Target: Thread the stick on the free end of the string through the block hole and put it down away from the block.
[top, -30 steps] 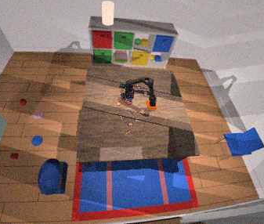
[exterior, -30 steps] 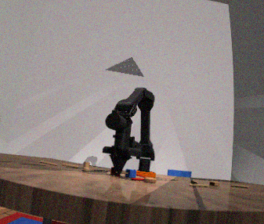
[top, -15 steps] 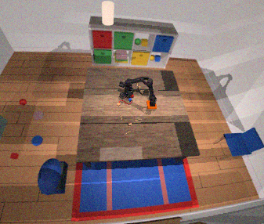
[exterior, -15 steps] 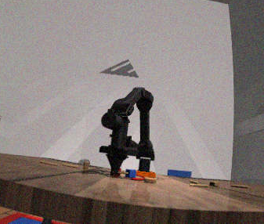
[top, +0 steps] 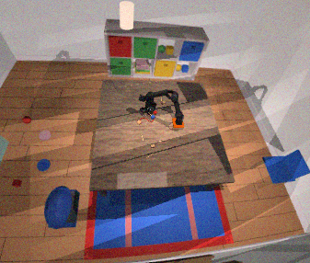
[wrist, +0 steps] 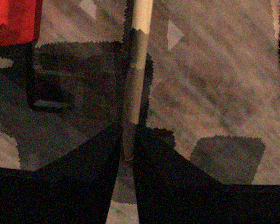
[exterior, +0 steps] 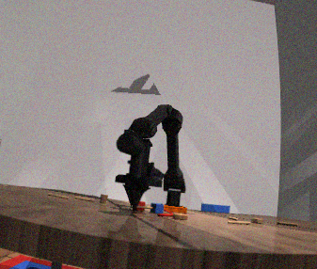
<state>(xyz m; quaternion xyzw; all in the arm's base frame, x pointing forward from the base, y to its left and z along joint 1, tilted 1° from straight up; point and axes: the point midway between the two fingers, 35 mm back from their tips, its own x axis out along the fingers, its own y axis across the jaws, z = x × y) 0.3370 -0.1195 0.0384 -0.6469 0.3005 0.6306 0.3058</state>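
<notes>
My gripper (wrist: 128, 132) (exterior: 134, 206) (top: 148, 111) is shut on the thin pale wooden stick (wrist: 140, 28). It points down close to the table top. In the wrist view the stick runs straight up from between the fingers, and its far tip reaches the top edge. The blue block (exterior: 157, 208) (top: 153, 117) stands on the table just right of the gripper, and none of it shows in the wrist view. A red block (wrist: 20, 3) (exterior: 141, 205) lies close to the left of the stick. I cannot make out the string or the button.
The arm's orange base (exterior: 175, 209) (top: 177, 123) stands right of the blue block. Loose sticks (exterior: 238, 222) and small wooden pieces (exterior: 103, 198) (top: 153, 145) lie scattered on the table (top: 163, 165). A toy shelf (top: 155, 51) stands behind the table.
</notes>
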